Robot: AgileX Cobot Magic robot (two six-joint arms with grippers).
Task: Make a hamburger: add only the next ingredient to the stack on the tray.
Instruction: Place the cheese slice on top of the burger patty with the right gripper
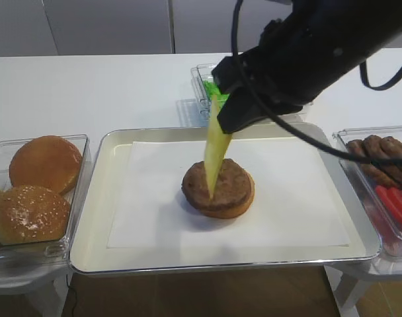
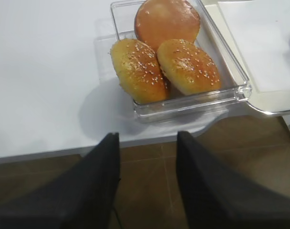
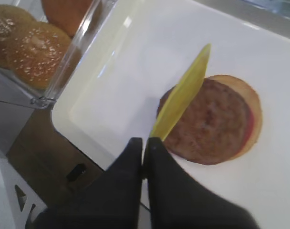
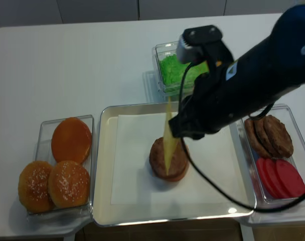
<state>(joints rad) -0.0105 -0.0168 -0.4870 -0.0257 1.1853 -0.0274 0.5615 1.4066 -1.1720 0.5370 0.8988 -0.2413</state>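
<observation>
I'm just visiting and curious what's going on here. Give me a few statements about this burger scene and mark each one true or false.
1. The right tool is shut on the cheese slice, which hangs on edge over the patty. True.
2. The cheese lies flat on the patty. False: it hangs nearly upright, its lower edge at the patty.
3. The left tool holds a bun. False: it is open and empty, near the bun container.
4. The patty sits on a bottom bun on the tray. True.
5. The lettuce is on the tray. False: it is in a container behind it.
</observation>
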